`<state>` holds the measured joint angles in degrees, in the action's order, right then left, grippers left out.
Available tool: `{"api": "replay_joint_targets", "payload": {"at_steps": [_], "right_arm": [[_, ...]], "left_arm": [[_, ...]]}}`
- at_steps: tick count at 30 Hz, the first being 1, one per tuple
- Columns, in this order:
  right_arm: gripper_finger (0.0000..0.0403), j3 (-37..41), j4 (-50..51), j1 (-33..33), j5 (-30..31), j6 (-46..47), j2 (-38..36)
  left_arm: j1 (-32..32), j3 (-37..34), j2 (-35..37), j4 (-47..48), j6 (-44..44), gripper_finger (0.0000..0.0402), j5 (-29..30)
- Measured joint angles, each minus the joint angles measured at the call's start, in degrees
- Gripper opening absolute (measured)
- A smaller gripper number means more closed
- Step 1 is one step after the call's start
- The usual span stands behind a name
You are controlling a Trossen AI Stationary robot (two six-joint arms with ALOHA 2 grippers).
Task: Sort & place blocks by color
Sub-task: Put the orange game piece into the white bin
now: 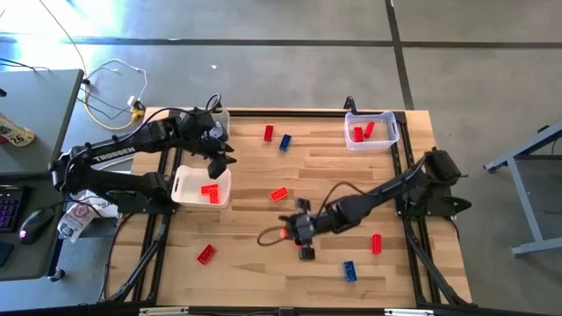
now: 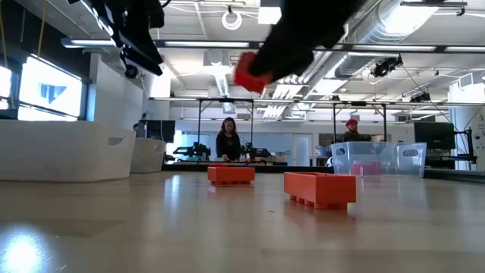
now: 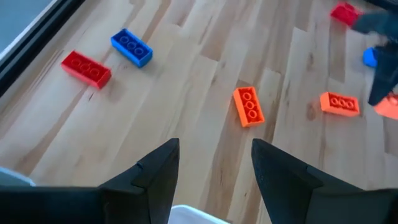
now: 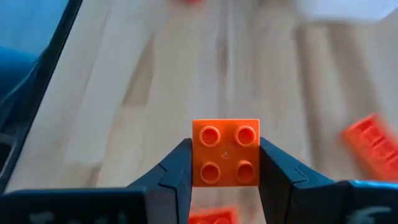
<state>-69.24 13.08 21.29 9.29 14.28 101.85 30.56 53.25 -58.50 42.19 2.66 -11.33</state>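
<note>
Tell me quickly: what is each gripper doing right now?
Left gripper: open, holding nothing, above the white bin.
Right gripper: closed on an orange block.

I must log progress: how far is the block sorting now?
Partly done. White bin already holds orange blocks and clear bin red blocks. Right gripper holds an orange block; left gripper is open by the white bin. Several blocks remain on the table.

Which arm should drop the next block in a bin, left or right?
Right. The right gripper is already shut on an orange block, lifted above the table. The left gripper hangs open and empty by the white bin, so it would have to pick first.
</note>
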Motion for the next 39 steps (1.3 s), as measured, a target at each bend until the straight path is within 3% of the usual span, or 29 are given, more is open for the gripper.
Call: {"api": "replay_joint_targets", "payload": {"at_steps": [19,33,39], "right_arm": [[0.0111,-0.01,-17.85,-11.77,0.19,-20.39,-1.78],[0.0111,-0.03,-25.26,-14.75,0.19,-18.19,-1.78],[0.0111,-0.03,-27.76,-15.8,0.14,-15.49,-1.78]], "left_arm": [[-7.24,0.0,0.0,-2.7,0.17,0.0186,0.0],[-16.04,0.0,0.0,-7.58,-12.73,0.0186,0.01],[-19.53,0.0,0.0,-11.69,-13.81,0.0186,0.13]]}}
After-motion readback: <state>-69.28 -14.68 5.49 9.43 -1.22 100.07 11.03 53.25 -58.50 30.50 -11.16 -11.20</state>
